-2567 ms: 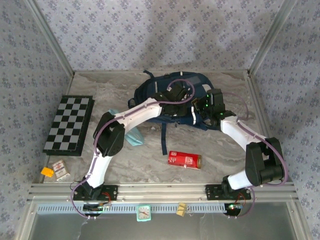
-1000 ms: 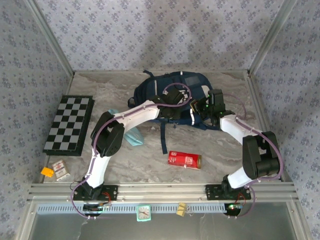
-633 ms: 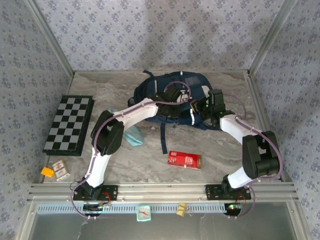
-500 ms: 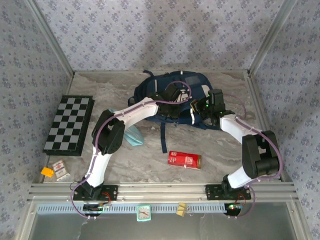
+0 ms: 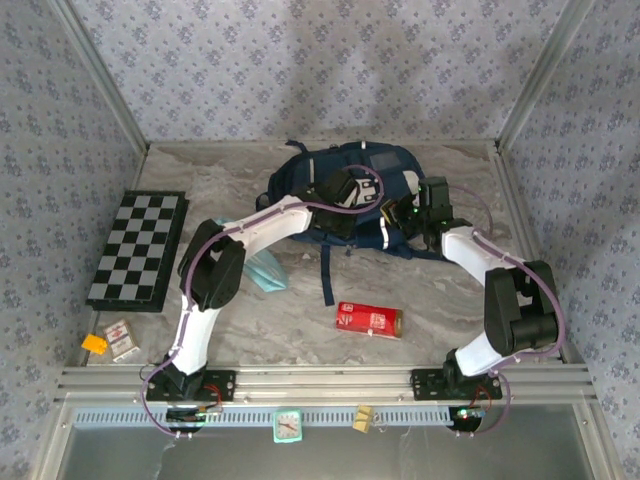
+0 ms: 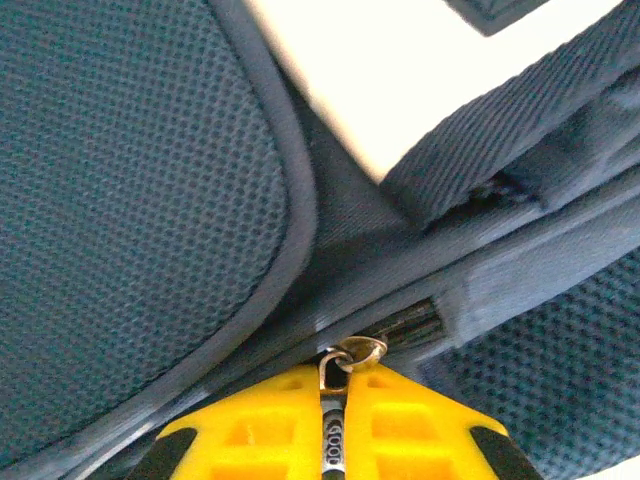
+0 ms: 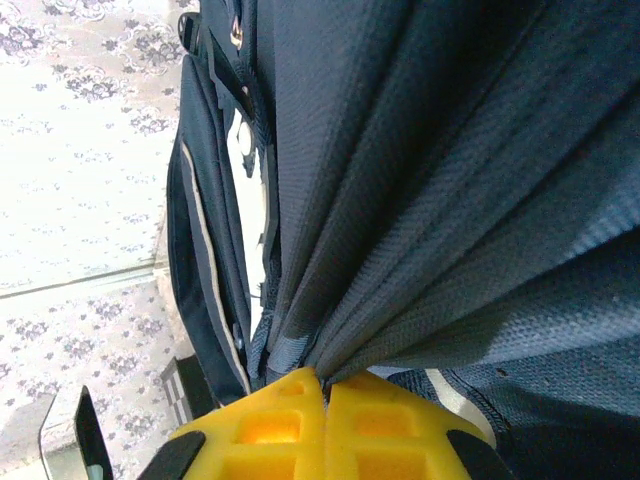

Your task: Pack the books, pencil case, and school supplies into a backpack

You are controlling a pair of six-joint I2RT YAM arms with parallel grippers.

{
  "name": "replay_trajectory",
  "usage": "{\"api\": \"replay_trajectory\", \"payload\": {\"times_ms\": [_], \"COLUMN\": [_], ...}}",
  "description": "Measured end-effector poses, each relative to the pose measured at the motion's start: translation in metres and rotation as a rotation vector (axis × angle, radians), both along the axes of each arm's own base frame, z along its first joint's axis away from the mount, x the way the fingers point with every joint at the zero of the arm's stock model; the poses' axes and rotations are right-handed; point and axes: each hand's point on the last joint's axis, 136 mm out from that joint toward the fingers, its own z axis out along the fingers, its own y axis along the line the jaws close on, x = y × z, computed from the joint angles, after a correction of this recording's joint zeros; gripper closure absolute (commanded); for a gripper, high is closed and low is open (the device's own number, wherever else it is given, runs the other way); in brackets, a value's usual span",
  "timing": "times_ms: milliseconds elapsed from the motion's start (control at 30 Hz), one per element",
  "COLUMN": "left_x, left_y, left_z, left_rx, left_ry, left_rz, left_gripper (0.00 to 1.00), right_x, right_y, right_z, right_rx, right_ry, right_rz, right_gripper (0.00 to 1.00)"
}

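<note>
- left gripper: yellow fingers closed together, clamped on the metal zip pull. the pull's small ring sits just past the fingertips, at the zip line of the backpack.
- ahead of the left fingertips: dark mesh padding with a piped edge on one side, a woven strap on the other.
- right gripper: fingers pressed together, pinching a bunch of navy backpack fabric. taut folds fan out from the fingertips.
- top view: both grippers are on the backpack. left sits on its upper middle, right on its right side, and the two are near each other.
- pencil case: flat on the table, to the left of the left gripper and nearer the bases, partly under the left arm and apart from both grippers.
- red box: on the table, well apart from both grippers on the near side, roughly between the two arms.
- chessboard: far to the left of the left gripper.
</note>
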Motion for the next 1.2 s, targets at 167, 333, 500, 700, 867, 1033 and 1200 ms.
{"api": "replay_trajectory", "payload": {"times_ms": [167, 333, 500, 700, 867, 1033, 1200], "left_x": [-0.005, -0.008, -0.011, -0.033, -0.045, -0.033, -0.029], "left_y": [0.022, 0.050, 0.055, 0.022, 0.000, 0.024, 0.032], "left_z": [0.002, -0.003, 0.003, 0.023, 0.029, 0.013, 0.008], "left_rx": [0.044, 0.103, 0.089, 0.009, -0.026, 0.007, 0.005], "left_ry": [-0.030, -0.036, -0.051, -0.061, -0.023, 0.036, 0.055], "left_rz": [-0.012, 0.023, 0.043, 0.036, 0.038, 0.118, 0.135], "left_gripper": [1.00, 1.00, 1.00, 1.00, 1.00, 1.00, 1.00], "right_x": [0.003, 0.023, 0.053, 0.093, 0.102, 0.073, 0.016], "right_y": [-0.008, -0.028, -0.046, -0.065, -0.075, -0.056, 0.002], "right_z": [0.005, 0.002, 0.003, 0.007, 0.005, 0.004, -0.002], "right_rx": [0.007, 0.012, -0.004, -0.019, -0.059, -0.073, -0.047], "right_ry": [0.009, 0.033, 0.057, 0.050, 0.043, 0.041, 0.059], "right_rz": [0.026, 0.020, 0.037, 0.052, 0.060, 0.114, 0.204], "right_gripper": [1.00, 1.00, 1.00, 1.00, 0.62, 0.38, 0.35]}}
